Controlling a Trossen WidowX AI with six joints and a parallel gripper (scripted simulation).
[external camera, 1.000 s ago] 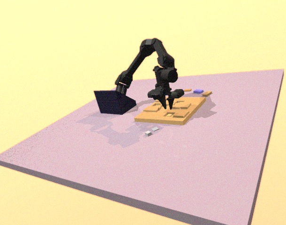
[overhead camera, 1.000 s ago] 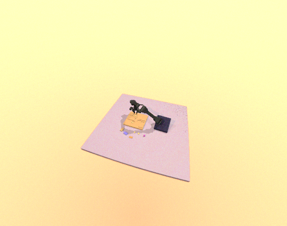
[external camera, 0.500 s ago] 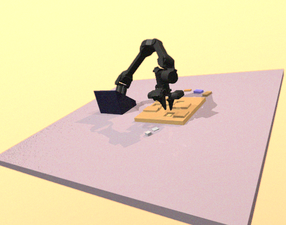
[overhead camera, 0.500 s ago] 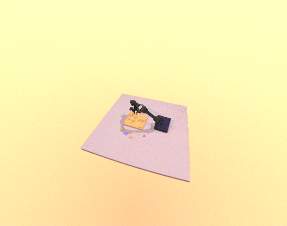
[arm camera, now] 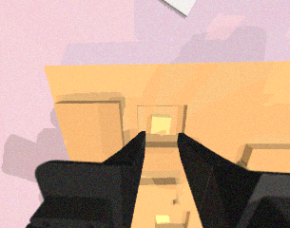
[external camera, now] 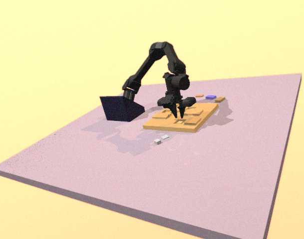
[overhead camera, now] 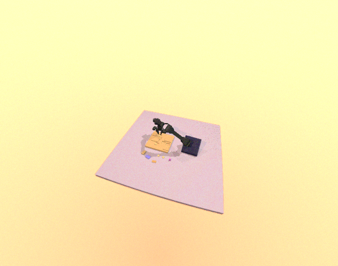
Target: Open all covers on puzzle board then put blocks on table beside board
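Note:
The orange puzzle board lies flat. A pale yellow block sits in an uncovered square well near one board edge. A raised cover stands beside that well. Other covers include one across the board and another farther along. A second pale yellow patch shows in another recess at the bottom of the wrist view; its kind is unclear. My gripper is partly open and empty, just above the board by the first well.
On the table beside the board lie a blue piece, orange pieces, small yellow pieces and a magenta piece. Off another edge lie a whitish cube and a flat whitish piece.

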